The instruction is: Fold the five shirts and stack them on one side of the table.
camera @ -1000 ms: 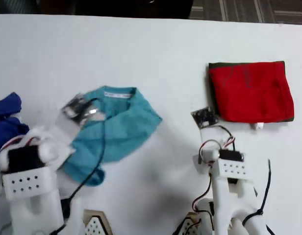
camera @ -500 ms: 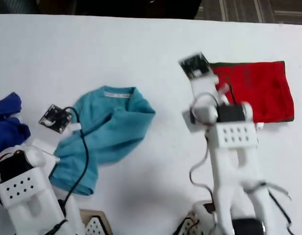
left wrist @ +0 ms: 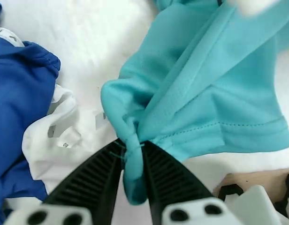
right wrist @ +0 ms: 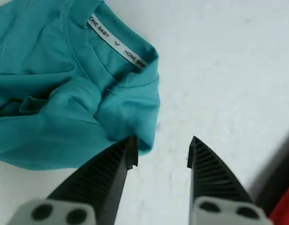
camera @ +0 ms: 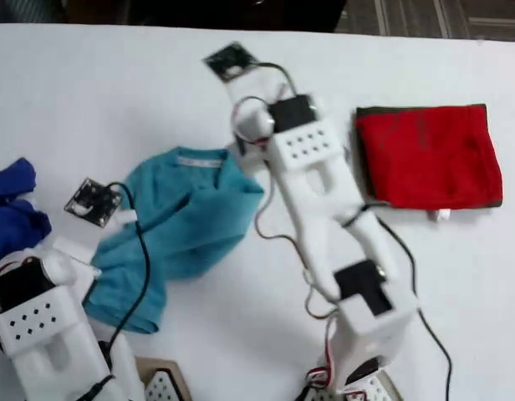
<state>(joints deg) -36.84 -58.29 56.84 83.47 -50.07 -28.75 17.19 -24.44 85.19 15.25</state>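
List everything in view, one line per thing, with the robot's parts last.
table: one, white, under everything
teal shirt: one, teal, crumpled, left of centre
red shirt: one, red, folded, on the right side of the table
dark cloth: one, dark edge showing under the red shirt; cannot tell what it is
blue shirt: one, blue, bunched at the left edge
white cloth: one, white, with tags, beside the blue shirt
tan board: one, tan, at the near edge by the left arm
left gripper: one, black, shut on a bunched edge of the teal shirt
right gripper: one, black, open, beside the teal shirt's collar end
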